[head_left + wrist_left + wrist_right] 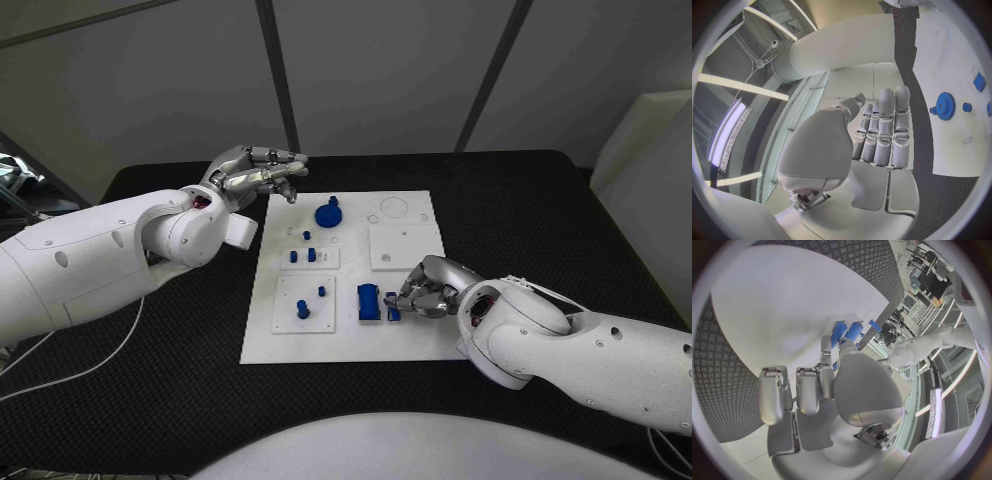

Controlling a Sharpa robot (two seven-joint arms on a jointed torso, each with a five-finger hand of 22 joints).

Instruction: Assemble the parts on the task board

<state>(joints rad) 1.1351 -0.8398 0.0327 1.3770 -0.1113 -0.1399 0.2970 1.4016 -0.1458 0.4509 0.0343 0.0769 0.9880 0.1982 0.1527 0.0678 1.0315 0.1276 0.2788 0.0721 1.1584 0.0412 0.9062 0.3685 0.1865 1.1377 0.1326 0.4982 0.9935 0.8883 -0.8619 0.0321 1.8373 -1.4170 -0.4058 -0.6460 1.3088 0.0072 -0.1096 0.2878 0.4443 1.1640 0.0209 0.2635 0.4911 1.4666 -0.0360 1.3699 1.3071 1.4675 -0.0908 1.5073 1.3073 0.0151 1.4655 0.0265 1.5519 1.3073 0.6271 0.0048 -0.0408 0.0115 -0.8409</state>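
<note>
The left hand (257,172) was held above the far-left corner of the task board (346,340), fingers held out nearly straight with nothing seen in them. Near it on the board a blue gear (329,213) was standing, with small blue pegs (302,256) set in the plate below it and another blue peg (303,308) nearer the front. To the right, two blue blocks (371,302) were lying side by side, and the right hand's fingertips were at the smaller, right-hand one; whether a block was actually gripped could not be told. A loose contact could let a block be pushed aside or tipped instead of lifted, and the neighbouring block disturbed.
</note>
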